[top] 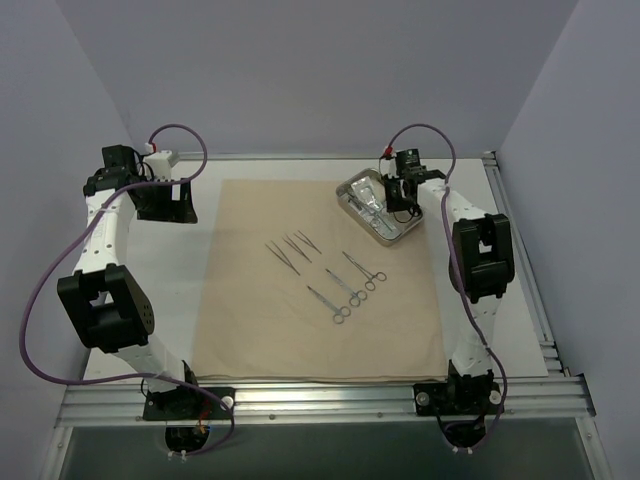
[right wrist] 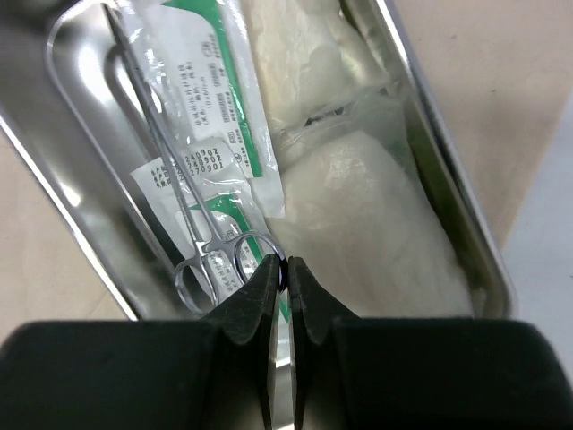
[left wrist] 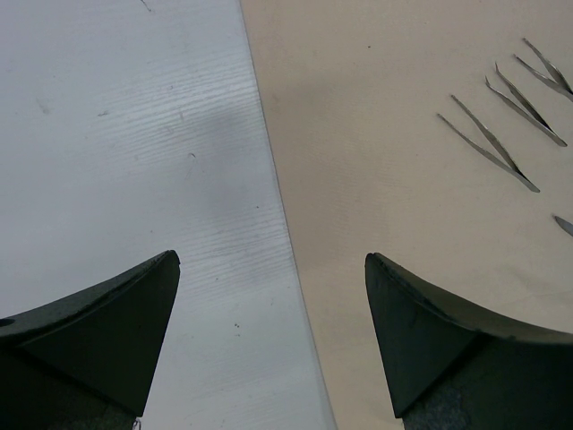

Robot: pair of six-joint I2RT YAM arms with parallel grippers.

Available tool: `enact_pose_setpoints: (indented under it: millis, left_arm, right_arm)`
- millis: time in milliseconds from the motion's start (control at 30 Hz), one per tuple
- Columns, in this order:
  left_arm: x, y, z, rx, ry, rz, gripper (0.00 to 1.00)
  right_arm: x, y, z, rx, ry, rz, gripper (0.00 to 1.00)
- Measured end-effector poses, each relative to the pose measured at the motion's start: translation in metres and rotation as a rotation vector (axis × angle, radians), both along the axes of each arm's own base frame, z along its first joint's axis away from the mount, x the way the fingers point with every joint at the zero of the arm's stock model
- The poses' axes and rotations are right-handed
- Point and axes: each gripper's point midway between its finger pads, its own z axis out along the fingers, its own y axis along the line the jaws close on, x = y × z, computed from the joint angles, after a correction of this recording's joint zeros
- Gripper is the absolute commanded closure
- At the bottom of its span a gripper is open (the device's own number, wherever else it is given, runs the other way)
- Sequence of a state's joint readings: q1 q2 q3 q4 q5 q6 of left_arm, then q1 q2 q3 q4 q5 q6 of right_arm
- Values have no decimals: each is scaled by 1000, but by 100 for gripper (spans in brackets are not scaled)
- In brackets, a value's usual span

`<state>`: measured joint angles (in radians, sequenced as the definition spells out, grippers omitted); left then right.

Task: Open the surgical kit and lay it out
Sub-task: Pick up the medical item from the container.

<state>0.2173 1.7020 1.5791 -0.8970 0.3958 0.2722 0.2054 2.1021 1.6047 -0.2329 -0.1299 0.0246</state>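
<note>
From above, the beige cloth wrap point(top: 250, 320) is seen spread flat on the white worktop point(top: 520, 300). Three tweezers point(top: 283, 256) and three ring-handled clamps point(top: 352, 287) are laid out near its middle. The steel tray point(top: 345, 195) sits on its far right corner. The right tool point(top: 398, 200) is lowered into the tray, while the left tool point(top: 168, 205) is held beyond the cloth's far left corner.

In the left wrist view, the left tool point(left wrist: 271, 260) is seen spread wide with nothing between its fingers, above the cloth's edge.

In the right wrist view, the right tool point(right wrist: 284, 269) is closed right at the ring handle of a fourth clamp point(right wrist: 179, 179) lying in the tray. The ring appears to be pinched. Two clear packets point(right wrist: 210, 98) with green stripes are seen beneath that clamp, their small print not legible. Gauze point(right wrist: 376, 206) fills the tray's other side.
</note>
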Motion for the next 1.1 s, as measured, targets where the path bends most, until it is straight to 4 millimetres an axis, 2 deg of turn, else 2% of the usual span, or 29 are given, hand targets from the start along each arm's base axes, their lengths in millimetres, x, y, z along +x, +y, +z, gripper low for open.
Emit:
enact_pose_setpoints:
  millis: [133, 233, 600, 800, 967, 1100]
  left_arm:
    - [0, 0, 0, 0, 0, 0, 6]
    - [0, 0, 0, 0, 0, 0, 6]
    - [0, 0, 0, 0, 0, 0, 6]
    - [0, 0, 0, -1, 1, -1, 6]
    - [0, 0, 1, 0, -1, -1, 6]
    - [-1, 0, 4, 2, -10, -2, 6]
  right_arm:
    - [3, -2, 33, -4, -68, 6, 100]
    - [4, -4, 50, -12, -106, 11, 100]
    - [2, -3, 62, 20, -143, -13, 100]
    - [-9, 6, 97, 135, -231, -49, 100]
    - [-7, 10, 124, 217, -305, -71, 100]
    - [-7, 14, 117, 279, -302, -85, 100]
